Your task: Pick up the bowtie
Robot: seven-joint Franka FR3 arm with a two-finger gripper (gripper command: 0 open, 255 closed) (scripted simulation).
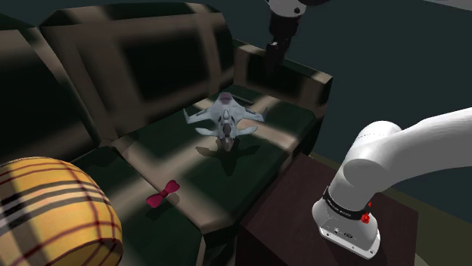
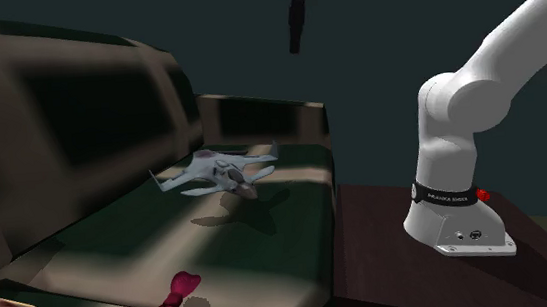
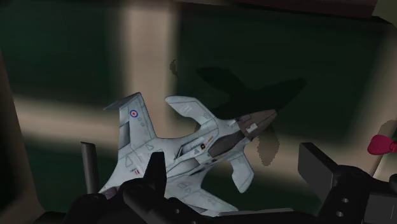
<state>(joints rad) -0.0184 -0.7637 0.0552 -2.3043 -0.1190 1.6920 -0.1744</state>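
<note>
White Franka arm [image 1: 423,143]: glossy, rounded tubular links with dark joints between segments. Flared white base [image 2: 460,231] on a flat foot plate, with two small dark round sockets [image 2: 469,234] in the front face. Black band [image 1: 344,205] around the lowest link, printed with fine white lettering too small to read. Small red marks [image 1: 366,218] at the band's edge. Dark wrist segment [image 1: 291,9] joining the white forearm shell. All-black two-finger gripper [image 3: 200,159]: boxy matte body, flat-sided fingers [image 3: 318,167] with squared tips, small round screw recesses in one finger's mount.
</note>
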